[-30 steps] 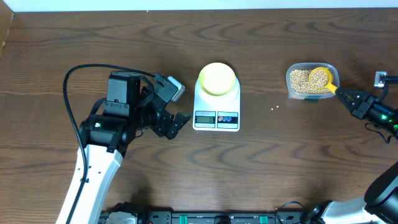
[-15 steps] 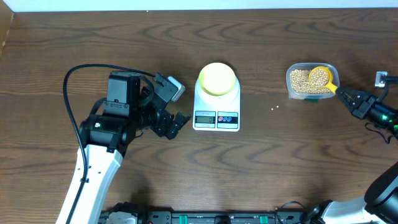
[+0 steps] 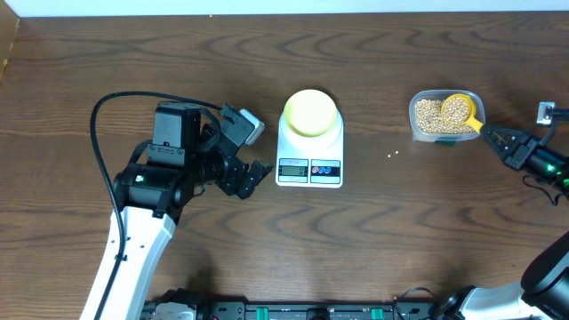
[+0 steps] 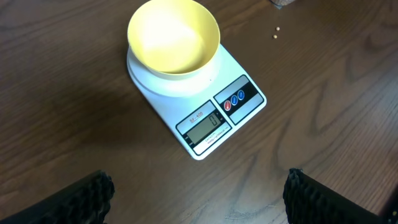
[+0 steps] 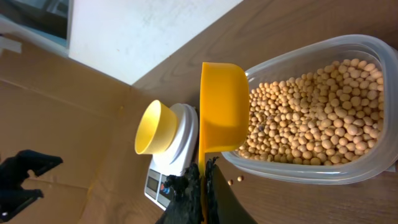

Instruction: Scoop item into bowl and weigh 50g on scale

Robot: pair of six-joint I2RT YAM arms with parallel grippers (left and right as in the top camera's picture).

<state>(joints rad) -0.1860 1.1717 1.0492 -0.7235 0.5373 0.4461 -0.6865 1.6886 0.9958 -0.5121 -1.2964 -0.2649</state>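
While the right gripper [image 5: 204, 182] is clamped on the handle of the yellow scoop [image 3: 457, 109], the scoop sits over the clear container [image 5: 348, 175], well right of the scale [image 4: 205, 109], and looks filled with beans [image 5: 311, 118]. The bowl [image 4: 173, 36] stands on the scale, empty; the display seems to read zero. The left gripper [image 4: 198, 186] hangs just left of the scale, fingers spread, holding nothing. My judgement: first scoop loaded, transfer not begun. Next move: carry it level to the bowl and tip slowly.
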